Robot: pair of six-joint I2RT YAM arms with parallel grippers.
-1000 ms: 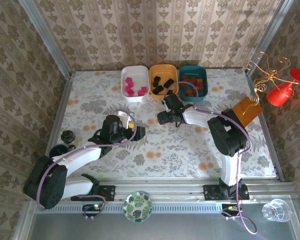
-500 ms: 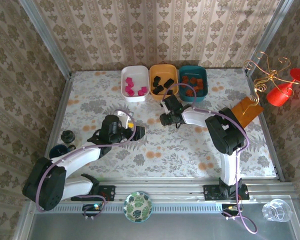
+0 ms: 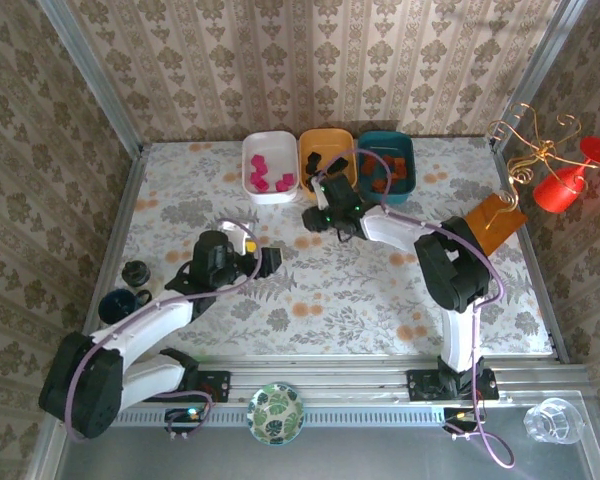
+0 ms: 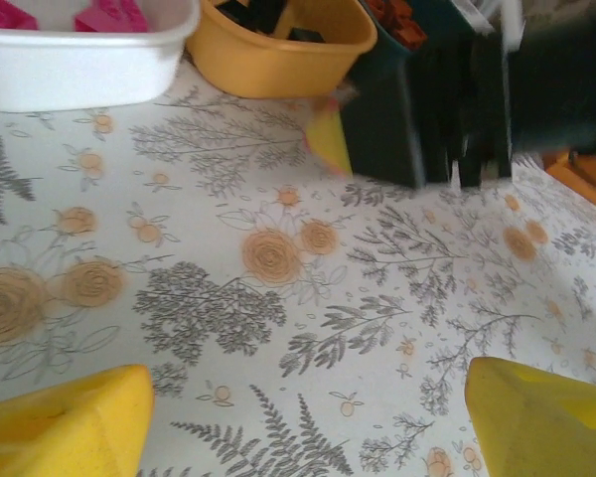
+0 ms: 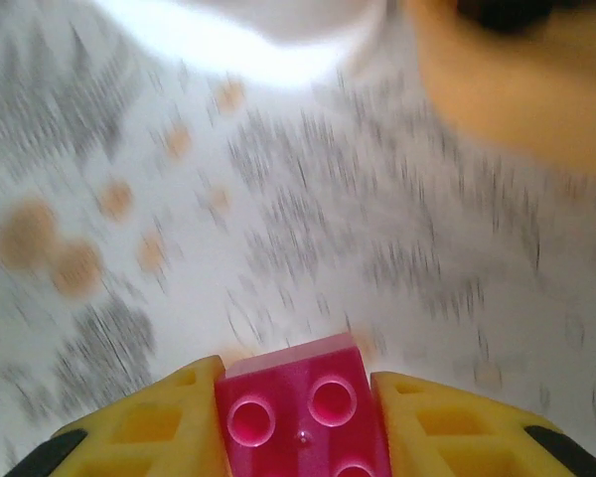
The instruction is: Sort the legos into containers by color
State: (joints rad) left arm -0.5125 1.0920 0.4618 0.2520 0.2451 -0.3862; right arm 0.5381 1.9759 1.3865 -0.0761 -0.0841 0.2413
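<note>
Three trays stand in a row on the tabletop (image 3: 330, 290): one white tray (image 3: 272, 198), one orange-yellow tray (image 3: 328, 132) and one dark teal tray (image 3: 386, 135). Two grippers are near them.

The right gripper (image 3: 313, 216) is squeezed narrow on one pink lego (image 5: 298, 412). The lego sits between its two yellow fingers (image 5: 159, 427). The white tray is just ahead of this gripper, a bit to its left. The orange-yellow tray is just ahead, a bit to its right.

The left gripper (image 3: 271, 262) is spread wide with nothing in it, over bare tabletop. All three trays are well ahead of it.

About five or six pink legos (image 3: 260, 182) lie in the white tray. About four black legos (image 3: 316, 177) lie in the orange-yellow tray. About six orange-brown legos (image 3: 380, 183) lie in the teal tray. They are too small to count for sure.
</note>
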